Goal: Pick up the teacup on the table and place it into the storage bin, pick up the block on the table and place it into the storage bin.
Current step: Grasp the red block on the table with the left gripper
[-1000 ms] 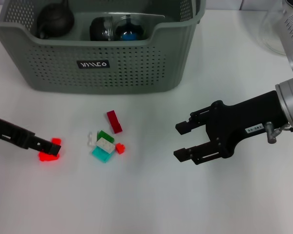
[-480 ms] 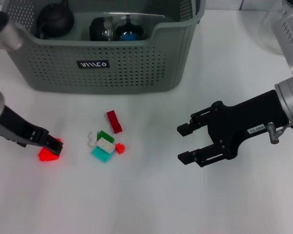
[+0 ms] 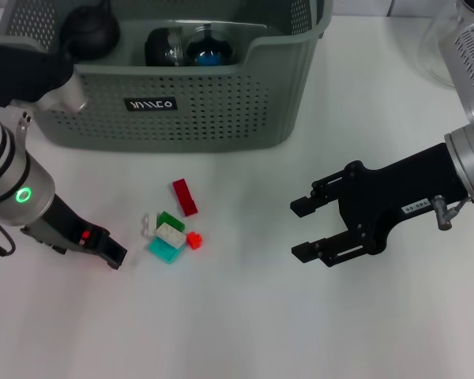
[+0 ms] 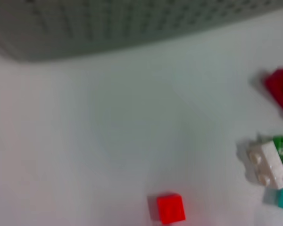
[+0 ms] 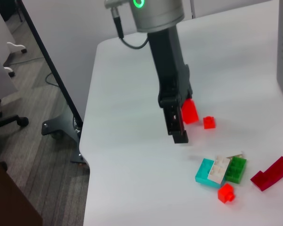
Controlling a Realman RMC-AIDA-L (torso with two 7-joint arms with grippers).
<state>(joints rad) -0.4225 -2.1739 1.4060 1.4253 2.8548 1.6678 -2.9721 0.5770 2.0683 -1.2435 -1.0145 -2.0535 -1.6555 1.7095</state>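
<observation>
Block, bright red — seen in the right wrist view, touching the side of the left gripper close to its tip. Whether the gripper grips the block or merely stands against it cannot be told. In the head view the block is hidden under the left arm.

Red cube, smaller — on the table, just beside the bright red block on the side away from the gripper and apart from it.

Left gripper — low over the table in front of the storage bin's left end, pointing almost straight down.

Loose pile, just right of the left gripper's tip:
- dark red long block, nearest the bin, lying alone
- green block, white block and teal block, stacked or touching
- small red block, against the teal one

Storage bin — grey-green, perforated, at the far side of the table, well apart from both grippers. Inside: a dark round pot at the left and dark vessels near the middle.

Right gripper — jaws spread wide, holding nothing, over bare table to the right of the pile and pointing at it.
</observation>
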